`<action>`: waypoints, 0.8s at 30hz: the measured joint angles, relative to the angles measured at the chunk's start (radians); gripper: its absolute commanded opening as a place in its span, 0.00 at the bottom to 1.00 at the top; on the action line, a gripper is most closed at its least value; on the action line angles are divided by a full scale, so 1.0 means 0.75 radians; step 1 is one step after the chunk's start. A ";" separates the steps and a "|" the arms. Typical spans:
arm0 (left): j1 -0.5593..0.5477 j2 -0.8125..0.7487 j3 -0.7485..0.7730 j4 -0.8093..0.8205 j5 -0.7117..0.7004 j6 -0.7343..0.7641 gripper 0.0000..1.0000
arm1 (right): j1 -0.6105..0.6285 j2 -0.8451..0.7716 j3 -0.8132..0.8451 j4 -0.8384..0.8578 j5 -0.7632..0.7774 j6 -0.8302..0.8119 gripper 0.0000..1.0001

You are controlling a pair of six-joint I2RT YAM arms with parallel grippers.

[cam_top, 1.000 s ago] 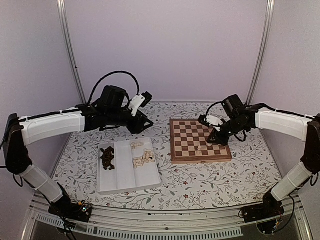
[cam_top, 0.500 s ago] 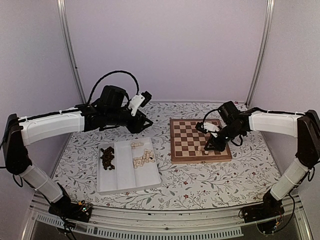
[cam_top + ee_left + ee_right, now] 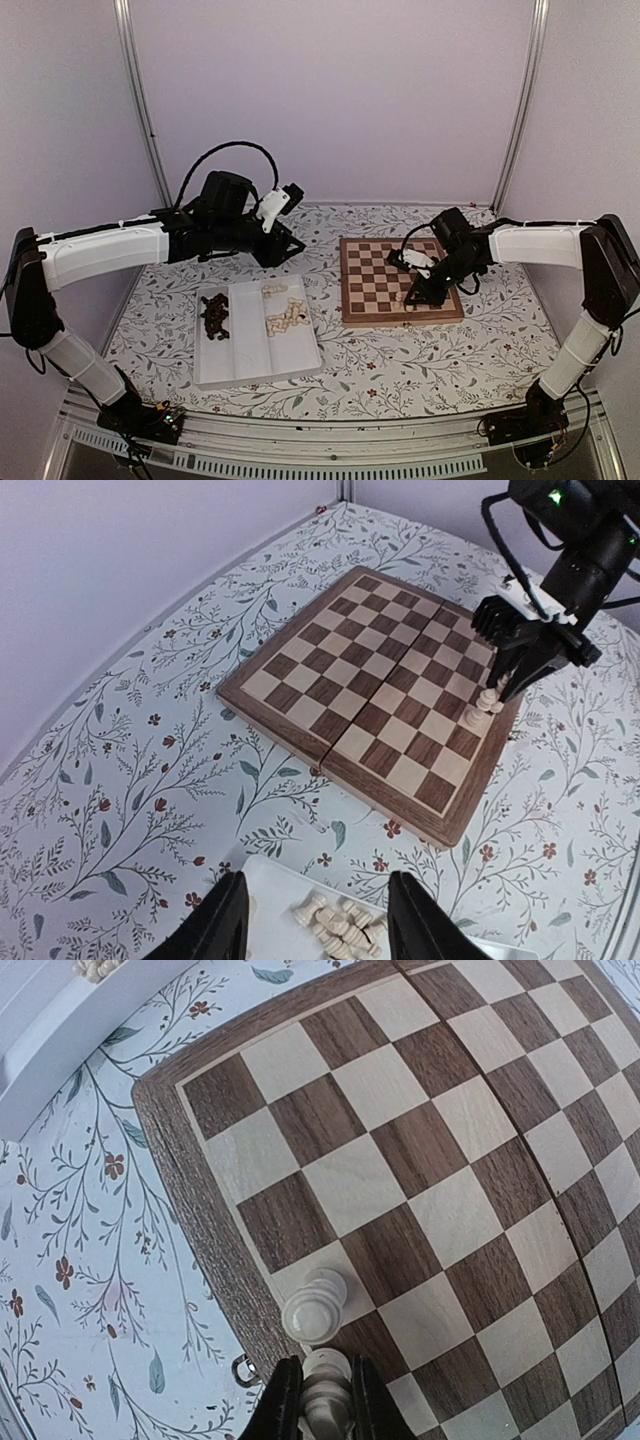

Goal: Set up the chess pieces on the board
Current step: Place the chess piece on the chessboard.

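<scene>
The right tool pinches a cream chessman at the board's edge (a second chessman stands alongside); the left tool hangs spread.

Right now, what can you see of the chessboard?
The chessboard is square and wooden, with dark brown and light tan squares inside a brown rim, and a seam across its middle. It lies flat on the flowered tablecloth, right of the white tray. One pale piece stands on a square by the near rim, and a second pale piece beside it sits between the jaws of the right arm.
</scene>
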 measured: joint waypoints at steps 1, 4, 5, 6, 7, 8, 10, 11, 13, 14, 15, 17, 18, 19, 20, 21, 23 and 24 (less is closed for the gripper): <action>0.000 0.000 0.000 -0.001 0.000 0.001 0.48 | 0.000 0.003 0.000 0.004 0.002 0.001 0.06; 0.000 0.001 0.000 -0.001 0.000 0.004 0.48 | 0.000 0.008 0.000 0.015 0.008 0.004 0.06; 0.000 0.001 0.000 -0.001 0.000 0.005 0.48 | 0.000 0.009 0.000 0.020 0.011 0.006 0.06; 0.000 0.001 0.000 -0.001 0.000 0.005 0.48 | 0.000 0.011 0.000 0.025 0.015 0.006 0.06; 0.000 0.001 0.000 -0.001 0.001 0.006 0.48 | 0.000 0.014 0.000 0.030 0.022 0.008 0.06; 0.000 0.001 0.000 -0.001 0.001 0.006 0.48 | 0.000 0.017 0.000 0.033 0.029 0.011 0.06; 0.000 0.001 0.000 -0.001 0.001 0.006 0.48 | 0.000 0.022 0.001 0.047 0.037 0.016 0.07; 0.000 0.001 0.000 -0.001 0.001 0.006 0.49 | 0.000 0.023 0.001 0.051 0.037 0.020 0.07; 0.000 0.001 0.000 -0.001 0.001 0.006 0.48 | 0.000 0.024 0.001 0.056 0.040 0.024 0.07; 0.000 0.001 0.000 -0.001 0.001 0.006 0.48 | 0.000 0.024 0.001 0.058 0.044 0.025 0.07; 0.000 0.001 0.000 -0.001 0.001 0.006 0.48 | 0.000 0.024 0.001 0.058 0.046 0.025 0.08; 0.000 0.001 0.000 -0.001 0.001 0.006 0.48 | 0.000 0.024 0.001 0.061 0.050 0.026 0.10; 0.000 0.001 0.000 -0.001 0.001 0.006 0.48 | 0.000 0.024 0.001 0.062 0.052 0.026 0.11; 0.000 0.001 0.000 -0.001 0.001 0.006 0.48 | 0.000 0.024 0.001 0.063 0.054 0.026 0.12; 0.000 0.001 0.000 -0.002 0.001 0.006 0.48 | 0.000 0.024 0.001 0.065 0.057 0.026 0.15; 0.000 0.001 0.000 -0.002 0.001 0.006 0.48 | 0.000 0.024 0.001 0.066 0.058 0.026 0.18; 0.000 0.002 0.000 -0.002 0.001 0.006 0.48 | 0.000 0.024 0.001 0.067 0.061 0.030 0.27; 0.000 0.002 0.001 -0.002 0.001 0.006 0.48 | 0.000 0.024 0.001 0.067 0.064 0.025 0.30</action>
